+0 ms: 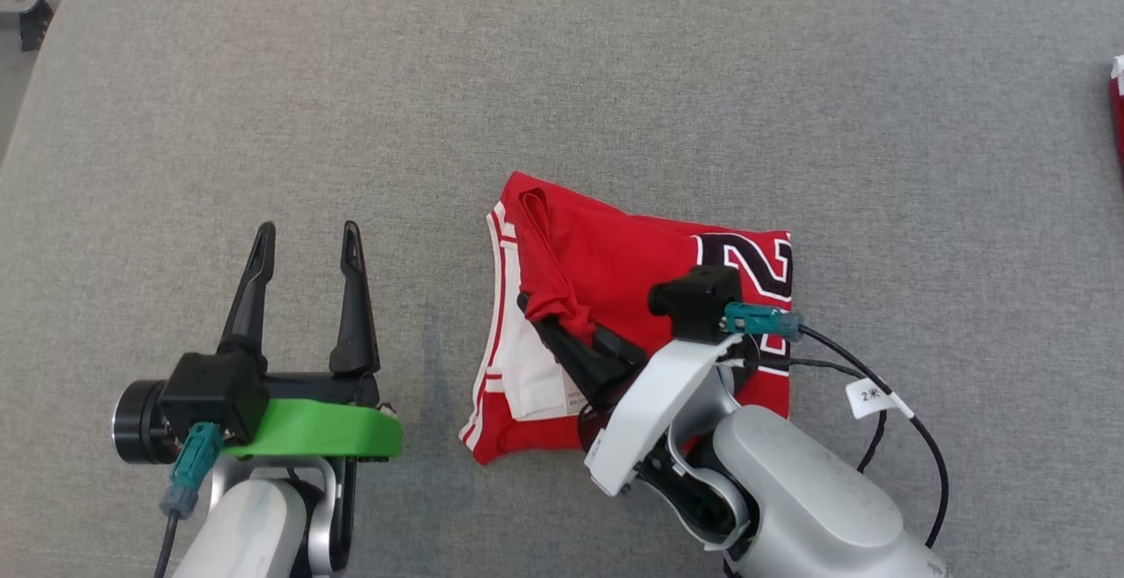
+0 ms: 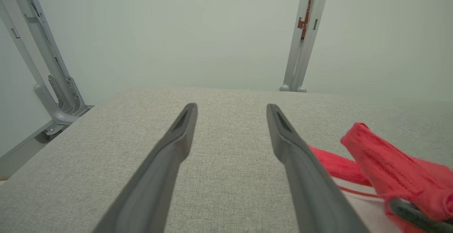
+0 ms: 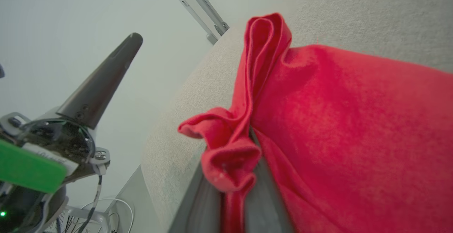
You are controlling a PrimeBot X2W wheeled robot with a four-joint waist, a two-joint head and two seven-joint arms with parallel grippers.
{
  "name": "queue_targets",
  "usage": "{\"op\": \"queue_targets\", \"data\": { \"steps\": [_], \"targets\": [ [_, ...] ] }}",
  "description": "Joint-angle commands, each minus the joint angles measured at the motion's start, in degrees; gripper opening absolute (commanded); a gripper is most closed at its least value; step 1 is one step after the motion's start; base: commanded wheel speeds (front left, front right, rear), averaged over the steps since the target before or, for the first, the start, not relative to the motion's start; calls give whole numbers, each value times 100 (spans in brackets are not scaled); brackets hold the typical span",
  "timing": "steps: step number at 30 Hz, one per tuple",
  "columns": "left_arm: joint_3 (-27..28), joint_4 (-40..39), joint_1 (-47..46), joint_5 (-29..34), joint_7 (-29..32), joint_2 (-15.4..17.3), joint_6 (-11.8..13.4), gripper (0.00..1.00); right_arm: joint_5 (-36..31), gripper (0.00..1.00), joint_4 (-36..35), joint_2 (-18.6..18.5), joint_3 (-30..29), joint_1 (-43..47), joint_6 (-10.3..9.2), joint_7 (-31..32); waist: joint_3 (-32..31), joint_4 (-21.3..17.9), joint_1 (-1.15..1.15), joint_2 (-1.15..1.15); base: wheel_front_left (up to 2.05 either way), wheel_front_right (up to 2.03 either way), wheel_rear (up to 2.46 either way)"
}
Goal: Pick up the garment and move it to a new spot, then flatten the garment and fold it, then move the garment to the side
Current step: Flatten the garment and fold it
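Fingers first: right fingers (image 1: pixel 571 354) are clenched on a bunched fold of the garment (image 1: pixel 615 262), tips angled up and to the left in head view. In right wrist view the red cloth is wadded up between both fingers (image 3: pixel 203 204), w/ a narrow ridge of fabric running from the pinch up toward the garment's far corner. That ridge stands up off the rest of the cloth.

Left fingers (image 1: pixel 250 297) are released, spread wide, nothing btw them. They point fwd over bare worktop (image 1: pixel 263 77), beside the garment's left edge and apart from it. Left wrist view shows both fingers (image 2: pixel 166 165) above the grey fabric surface, w/ the garment (image 2: pixel 389 176) off to the right, just past the right-hand finger. One left finger (image 3: pixel 102 80) also shows in right wrist view, above a green part of that arm.

Garment is a red jersey w/ white trim and a dark numeral outlined in white. It lies on the grey fabric-covered worktop, approx mid-frame in head view, a bit right of centre, directly ahead of the right arm. Its left part is turned over, white inside w/ a label showing. Right part lies flat; the wrist camera (image 1: pixel 698 301) covers some of the numeral.

Misc: a tagged cable (image 1: pixel 869 398) loops off the right arm. Another red item (image 1: pixel 1117 112) sits at the worktop's far right edge, well apart from the garment. Grey metal frame posts (image 2: pixel 304 34) stand beyond the worktop's far edge.
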Motion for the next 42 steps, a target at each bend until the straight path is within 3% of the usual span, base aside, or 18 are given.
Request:
{"op": "queue_targets", "data": {
  "steps": [1,2,3,10,13,17,22,29,33,42],
  "targets": [
    [13,13,-109,35,-42,-26,-29,100,22,22,125,-8,104,-165,2,-135,29,4,0,0,0,0,0],
    [17,27,-118,47,-43,-35,-39,100,0,72,242,-6,216,-262,2,-214,37,-5,0,0,0,0,0],
    [20,36,-121,53,-45,-41,-38,100,29,100,300,-5,295,-318,2,-316,40,-13,0,0,0,0,0],
    [75,98,-115,88,-40,-69,-66,100,-242,100,358,-18,604,-761,2,-1191,12,-124,0,0,0,0,0],
    [101,100,-76,93,-42,-67,-75,100,-444,100,177,-222,477,-803,2,-1303,-14,-185,0,0,0,0,0],
    [147,103,-19,107,-44,-53,-65,100,-863,100,-214,-621,-194,-510,2,-1345,-79,-272,0,0,0,0,0],
    [245,85,105,125,-39,9,-19,100,-1376,100,-766,-1081,-1633,269,1,-1348,-203,-441,0,0,0,0,0],
    [327,108,350,157,-39,173,29,100,-2018,100,-1336,-1124,-3342,1575,2,-1248,-513,-702,0,0,0,0,0],
    [319,138,544,209,-31,295,48,100,-2299,100,-1681,-953,-3819,2126,1,-1009,-775,-818,0,0,0,0,0],
    [240,222,948,227,-11,458,45,100,-2620,100,-2278,-652,-4145,3023,2,-455,-1396,-887,0,0,0,0,0]
  ]
}}
